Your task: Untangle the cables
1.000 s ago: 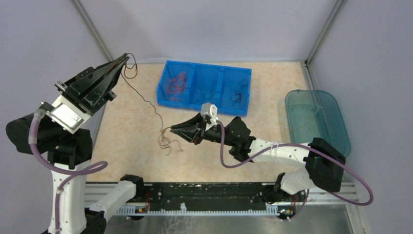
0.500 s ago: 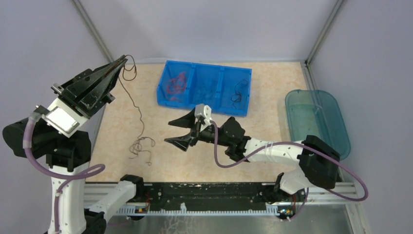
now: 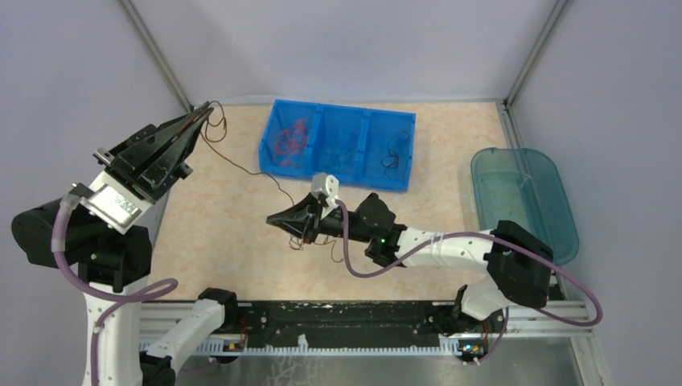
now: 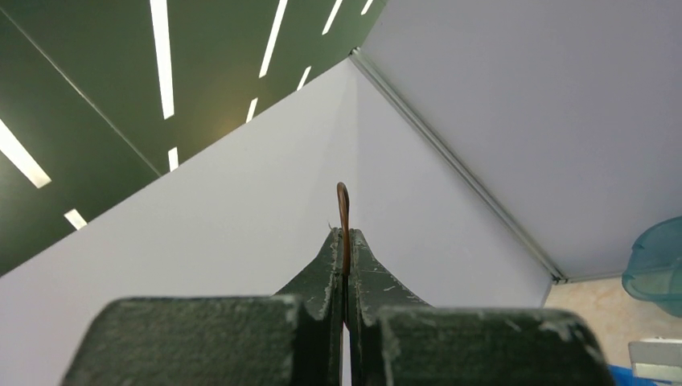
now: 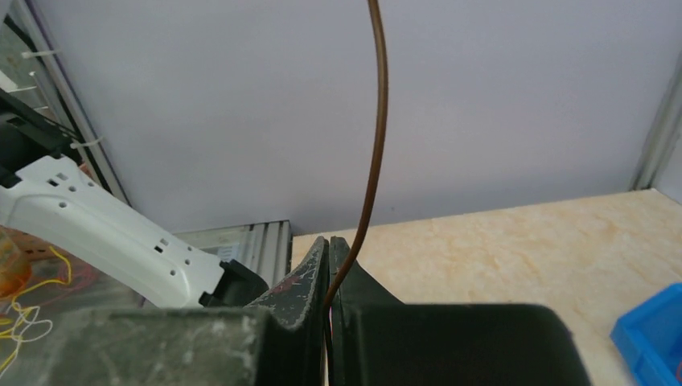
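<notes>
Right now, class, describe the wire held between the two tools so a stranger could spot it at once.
On the beige table, near the blue bin, the raised left tool and the low right tool are both shut. One thin dark brown wire runs between them, pinched at both ends. Unlike the red wires and black wire lying in the bin, it alone is gripped.

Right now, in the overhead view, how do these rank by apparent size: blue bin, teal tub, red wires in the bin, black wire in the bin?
1. The blue bin and teal tub look about alike, so I will not rank them.
2. The red wires, in the left compartment.
3. The black wire, in the right compartment, is smallest.
</notes>
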### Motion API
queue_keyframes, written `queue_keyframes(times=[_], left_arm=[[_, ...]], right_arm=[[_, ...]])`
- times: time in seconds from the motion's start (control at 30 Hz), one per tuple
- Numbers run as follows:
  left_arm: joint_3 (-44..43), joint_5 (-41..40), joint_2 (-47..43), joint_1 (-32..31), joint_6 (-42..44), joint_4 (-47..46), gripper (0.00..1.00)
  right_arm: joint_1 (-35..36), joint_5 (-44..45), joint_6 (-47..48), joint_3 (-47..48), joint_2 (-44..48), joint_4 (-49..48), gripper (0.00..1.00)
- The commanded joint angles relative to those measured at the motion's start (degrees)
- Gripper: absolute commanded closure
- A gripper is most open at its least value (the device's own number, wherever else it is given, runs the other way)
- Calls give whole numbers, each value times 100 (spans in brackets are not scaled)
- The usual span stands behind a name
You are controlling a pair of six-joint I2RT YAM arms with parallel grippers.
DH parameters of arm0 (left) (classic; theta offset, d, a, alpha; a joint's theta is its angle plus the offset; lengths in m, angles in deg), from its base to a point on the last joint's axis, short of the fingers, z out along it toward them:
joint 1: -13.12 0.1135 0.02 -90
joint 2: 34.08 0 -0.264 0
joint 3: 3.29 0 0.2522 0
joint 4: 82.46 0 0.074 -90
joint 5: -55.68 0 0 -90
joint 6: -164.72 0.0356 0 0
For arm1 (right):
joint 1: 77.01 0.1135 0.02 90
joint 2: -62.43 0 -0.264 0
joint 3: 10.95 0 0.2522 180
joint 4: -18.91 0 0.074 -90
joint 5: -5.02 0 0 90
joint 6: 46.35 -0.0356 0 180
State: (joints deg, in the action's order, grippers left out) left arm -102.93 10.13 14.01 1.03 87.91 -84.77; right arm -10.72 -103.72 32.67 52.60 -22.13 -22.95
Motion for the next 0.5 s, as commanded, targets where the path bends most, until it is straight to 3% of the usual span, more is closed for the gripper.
queue_keyframes(times=[0.0,0.1,0.27,0.37,0.47], left_arm=[[351,-348,-274,31,373,628,99],[711,-450,-451,32,329,1469,77],[1582,-619,-696,32,249,3287,56],[2172,-598,-901,31,784,3937,35],[2308,76,-947,32,1561,4915,17]], right_arm=[[-42,521,441,-155,575,536,100],[-62,581,700,-179,750,1026,100],[-260,539,828,-174,952,1867,100],[-379,367,1064,-209,1084,2553,100],[-434,273,1432,-208,1193,3233,100]])
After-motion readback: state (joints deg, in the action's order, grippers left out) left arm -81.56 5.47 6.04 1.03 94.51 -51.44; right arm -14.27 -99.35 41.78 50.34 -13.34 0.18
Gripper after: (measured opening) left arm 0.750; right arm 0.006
